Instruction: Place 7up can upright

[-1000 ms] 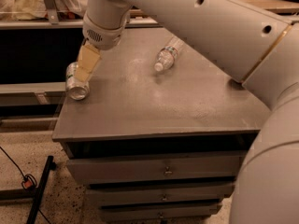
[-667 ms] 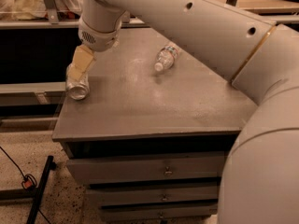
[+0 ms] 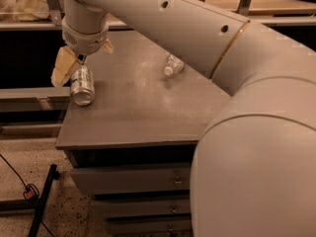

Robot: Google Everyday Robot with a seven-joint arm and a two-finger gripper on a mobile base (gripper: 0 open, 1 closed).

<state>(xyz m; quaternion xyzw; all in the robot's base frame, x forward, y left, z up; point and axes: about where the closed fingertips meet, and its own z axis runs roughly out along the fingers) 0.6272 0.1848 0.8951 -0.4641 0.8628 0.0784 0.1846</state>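
Observation:
The 7up can (image 3: pixel 82 86) is a small silver can lying on its side at the left edge of the grey table (image 3: pixel 143 107), its shiny end facing the front. My gripper (image 3: pixel 84 58) hangs from the big white arm just above and behind the can's far end. It is open, with one tan finger (image 3: pixel 63 66) down at the can's left side and the other tip (image 3: pixel 106 46) showing to the right. The can rests on the table and is not lifted.
A clear plastic bottle (image 3: pixel 173 65) with a white cap lies on its side near the table's middle back. The table has drawers (image 3: pixel 133 179) below. A shelf runs behind, and a black cable and stand leg (image 3: pixel 42 201) lie on the floor at left.
The gripper has shifted slightly left over the can's far end. The can and the bottle lie as before.

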